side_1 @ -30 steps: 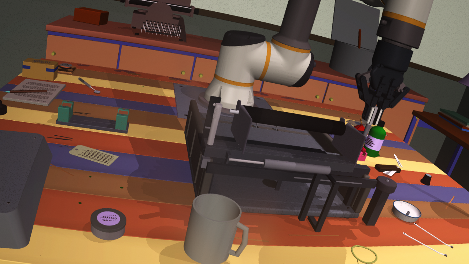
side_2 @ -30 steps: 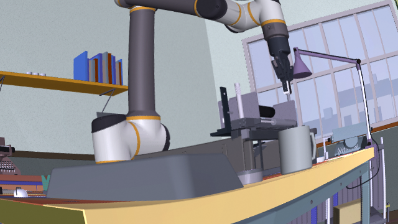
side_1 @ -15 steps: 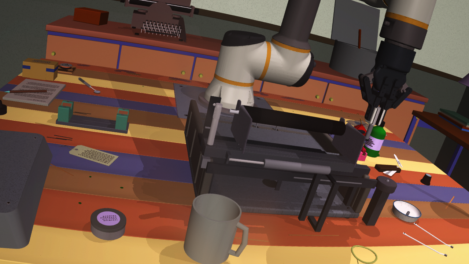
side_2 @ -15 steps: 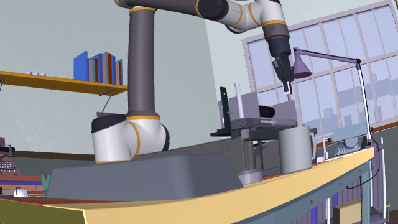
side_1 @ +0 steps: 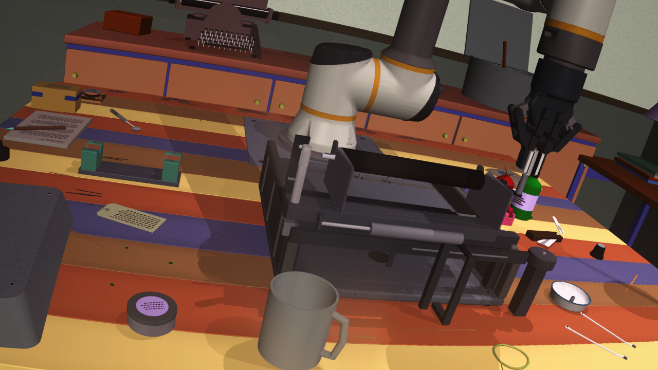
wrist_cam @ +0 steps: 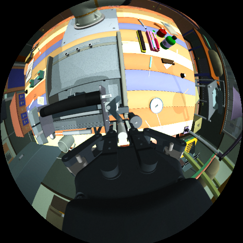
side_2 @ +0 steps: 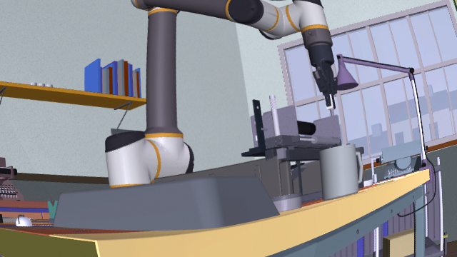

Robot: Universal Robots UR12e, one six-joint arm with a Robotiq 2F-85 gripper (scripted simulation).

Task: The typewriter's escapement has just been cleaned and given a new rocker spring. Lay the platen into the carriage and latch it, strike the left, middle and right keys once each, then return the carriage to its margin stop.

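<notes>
The typewriter's keys are in a row on its grey deck, behind the platen. The black platen (side_1: 414,172) (wrist_cam: 71,102) lies across the carriage (side_1: 395,207) between the two end plates. A grey latch lever (side_1: 522,182) (wrist_cam: 121,134) stands upright at the carriage's right end, and its top is held in my closed gripper (side_1: 533,161) (side_2: 330,103) (wrist_cam: 122,137), which hangs straight above it. A second grey lever (side_1: 300,172) stands upright at the carriage's left end. A short dark post (side_1: 531,280) stands on the bench at the frame's right front corner.
Behind the typewriter stand the arm's base (side_1: 331,115) and an orange drawer cabinet (side_1: 184,83). A green bottle (side_1: 527,198) stands just behind the gripper. A grey mug (side_1: 301,320), a round tin (side_1: 152,310), a white dish (side_1: 570,294) and a grey cover (side_1: 27,257) sit in front.
</notes>
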